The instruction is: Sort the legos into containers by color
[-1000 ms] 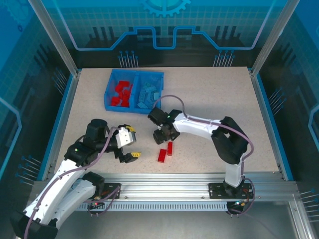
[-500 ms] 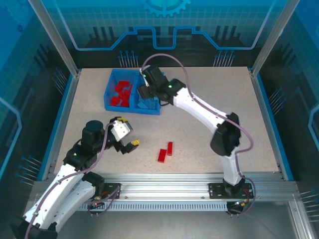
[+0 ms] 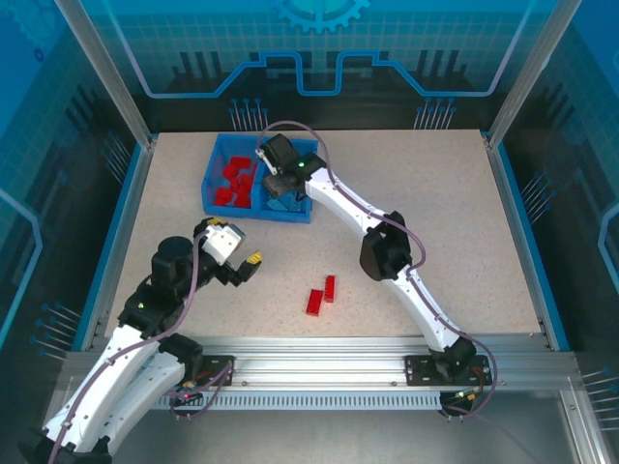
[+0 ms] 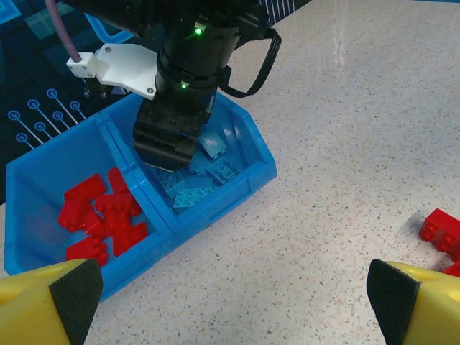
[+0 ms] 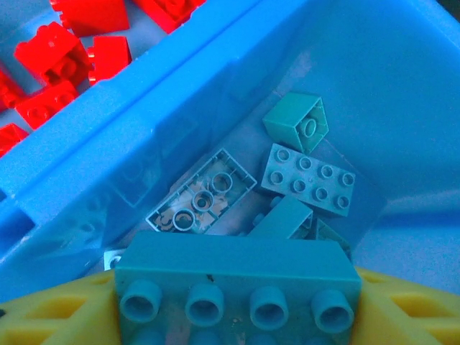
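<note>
Now, right gripper [image 3: 275, 180]: a light-blue brick [image 5: 237, 269] sits between its yellow pads [image 5: 43, 309], flush to both. Whether it is clamped or loose, cannot tell. Directly under the gripper is the tray's [image 3: 253, 212] right compartment, with more light-blue bricks [image 5: 307, 178] loose on its floor, one lying studs-down. Just past the middle wall [image 5: 136, 93], to the gripper's left, red bricks [image 3: 236, 181] fill the other compartment.

Left gripper [image 4: 230, 305]: jaws wide apart, nothing between them, over bare table [image 4: 345, 144]. The tray lies ahead of it and to its left. Near on its right, two loose red bricks [image 3: 321, 294] lie side by side on the table.
</note>
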